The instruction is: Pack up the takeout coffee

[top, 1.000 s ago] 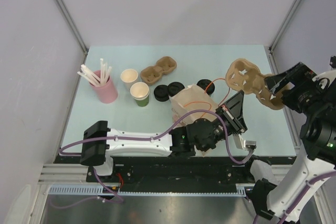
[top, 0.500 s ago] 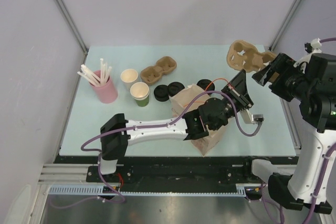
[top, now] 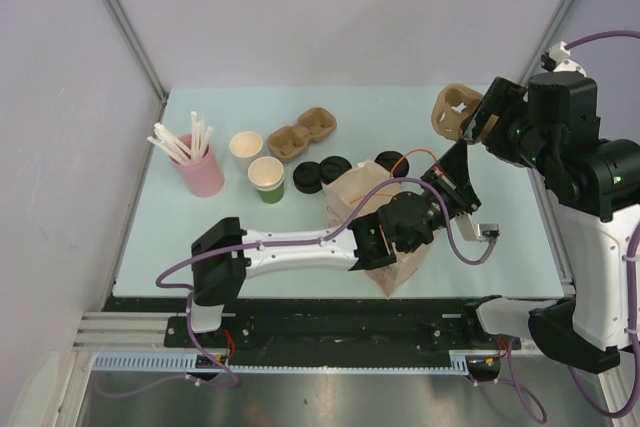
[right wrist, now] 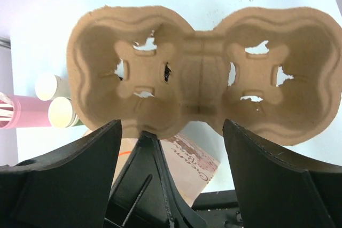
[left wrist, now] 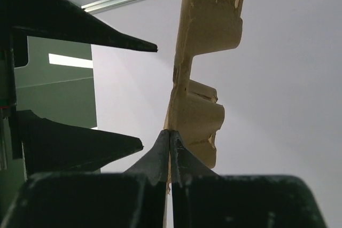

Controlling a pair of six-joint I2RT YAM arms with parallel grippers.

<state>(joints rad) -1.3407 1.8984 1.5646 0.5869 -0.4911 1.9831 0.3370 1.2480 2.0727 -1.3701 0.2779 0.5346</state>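
No lidded takeout coffee shows in any view. A white-sided paper cup [top: 246, 150] and a green-sided one [top: 266, 179] stand lidless at the back left. Black round lids [top: 320, 173] lie beside them. My left gripper holds a brown two-hole cardboard cup carrier [top: 455, 109] [right wrist: 197, 78] in the air, the right one's open jaws wide across it. My left gripper [top: 462, 149] [left wrist: 170, 133] is shut, and its tips reach the carrier's lower edge [left wrist: 197, 116]. A thin tan sliver shows between its pads. The brown paper bag [top: 350, 192] [right wrist: 200, 158] lies under the left arm.
A pink cup of white straws [top: 203, 169] stands at the far left. A second cardboard carrier [top: 300, 134] lies behind the lids, and another black lid [top: 392, 165] sits by the bag's orange handle. Grey walls enclose the table [top: 200, 237] on three sides.
My left arm has swung the carrier farther back over the table. My left arm has stretched out and kept its shut gripper on the carrier. The bag has stayed in place under it.
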